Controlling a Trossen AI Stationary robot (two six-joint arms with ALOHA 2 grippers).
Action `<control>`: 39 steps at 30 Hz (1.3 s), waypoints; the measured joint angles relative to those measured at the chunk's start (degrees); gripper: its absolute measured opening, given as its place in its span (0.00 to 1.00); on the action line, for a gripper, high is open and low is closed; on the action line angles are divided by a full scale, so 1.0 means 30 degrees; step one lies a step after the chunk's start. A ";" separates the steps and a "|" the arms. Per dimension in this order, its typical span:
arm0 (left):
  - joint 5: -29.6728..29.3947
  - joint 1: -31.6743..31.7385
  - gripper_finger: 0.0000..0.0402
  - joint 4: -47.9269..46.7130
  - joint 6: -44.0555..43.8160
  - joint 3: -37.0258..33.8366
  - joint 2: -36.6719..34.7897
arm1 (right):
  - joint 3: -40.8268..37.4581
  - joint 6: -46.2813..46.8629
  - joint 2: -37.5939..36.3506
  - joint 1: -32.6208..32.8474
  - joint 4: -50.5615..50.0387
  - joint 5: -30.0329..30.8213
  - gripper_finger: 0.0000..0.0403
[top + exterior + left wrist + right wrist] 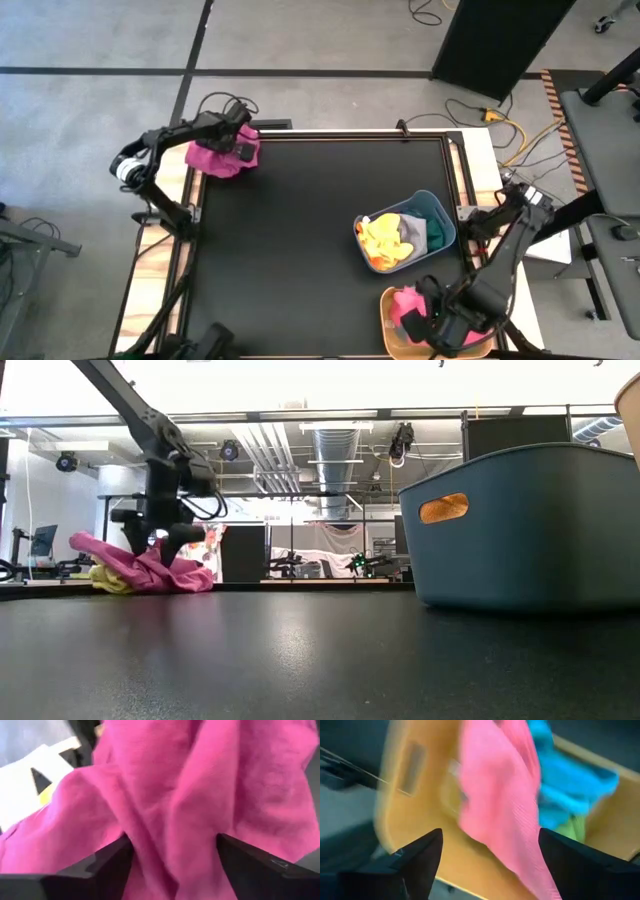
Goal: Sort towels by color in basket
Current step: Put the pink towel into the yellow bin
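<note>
The left gripper (172,860) is standing apart, straddling a fold of the magenta towel (220,158) at the table's far left corner. A yellow cloth (108,578) is lying under it and risks being lifted too. The right gripper (490,860) is standing apart above the tan basket (388,330), with the pink towel (500,820) draping its rim; it may be sliding out.

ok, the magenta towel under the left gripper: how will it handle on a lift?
Probably floppy: the magenta towel lies in deep folds between the open left gripper. Likely to drape, trail, and perhaps drag the yellow cloth beside it.
</note>
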 joint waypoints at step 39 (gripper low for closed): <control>0.9783 -1.7087 0.00 0.7290 -0.4863 0.0022 -1.0931 | 0.5509 -2.7884 -0.0765 -0.5125 0.0235 1.7009 0.74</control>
